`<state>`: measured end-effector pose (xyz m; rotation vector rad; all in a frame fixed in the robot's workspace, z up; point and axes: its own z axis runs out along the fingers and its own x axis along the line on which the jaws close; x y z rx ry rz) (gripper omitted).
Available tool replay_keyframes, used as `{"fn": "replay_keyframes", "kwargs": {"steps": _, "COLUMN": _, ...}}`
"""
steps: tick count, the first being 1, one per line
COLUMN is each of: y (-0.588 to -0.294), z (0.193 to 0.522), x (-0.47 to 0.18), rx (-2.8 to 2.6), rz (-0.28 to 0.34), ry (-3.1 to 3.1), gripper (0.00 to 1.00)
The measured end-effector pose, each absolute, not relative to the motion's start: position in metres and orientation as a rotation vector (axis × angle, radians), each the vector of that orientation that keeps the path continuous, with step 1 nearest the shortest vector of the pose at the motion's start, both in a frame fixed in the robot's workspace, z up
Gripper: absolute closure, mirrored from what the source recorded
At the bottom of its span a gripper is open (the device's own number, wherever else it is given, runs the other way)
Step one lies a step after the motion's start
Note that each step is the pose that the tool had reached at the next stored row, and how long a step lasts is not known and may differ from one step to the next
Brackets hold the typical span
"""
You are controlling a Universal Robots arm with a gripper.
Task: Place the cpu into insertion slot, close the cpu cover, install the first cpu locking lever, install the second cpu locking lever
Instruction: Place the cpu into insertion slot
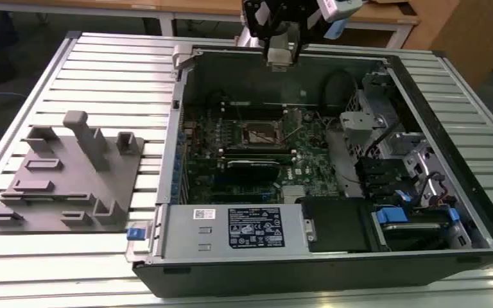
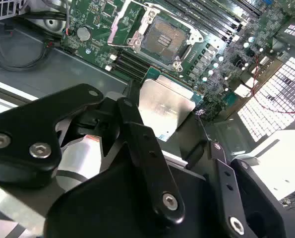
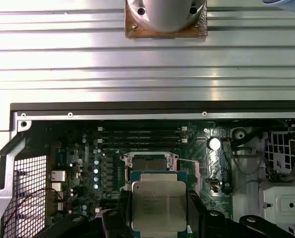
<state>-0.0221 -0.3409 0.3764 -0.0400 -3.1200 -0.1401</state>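
Note:
My gripper (image 1: 281, 56) hangs above the far wall of the open computer case (image 1: 156, 247), well above the green board (image 1: 311, 170). It is shut on the cpu (image 3: 157, 203), a flat silver square pinched at two opposite edges between black fingers (image 2: 137, 129) in both wrist views. The cpu (image 2: 164, 106) is level, with its metal top facing the first wrist camera. Below it, the insertion slot (image 2: 164, 37) lies bare on the board, showing a dark recessed centre. The cpu cover (image 2: 123, 22) stands swung open beside it. In the exterior view the slot (image 1: 262, 135) sits mid-board.
Long black memory slots (image 1: 251, 156) run beside the socket. A metal drive cage (image 1: 362, 125), cables (image 1: 341, 83) and blue-tabbed bays (image 1: 392, 215) fill the case at the exterior view's right. A grey fixture plate (image 1: 67, 173) with upright posts rests on the slatted table (image 1: 110, 70).

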Motion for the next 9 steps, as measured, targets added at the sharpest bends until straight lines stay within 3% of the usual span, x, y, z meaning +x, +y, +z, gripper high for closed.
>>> {"fn": "replay_keyframes", "kwargs": {"steps": 9, "y": -0.3409, "z": 0.3743, "x": -0.0221, "rx": -0.04, "rz": -0.14, "ry": -3.12, "gripper": 0.46}}
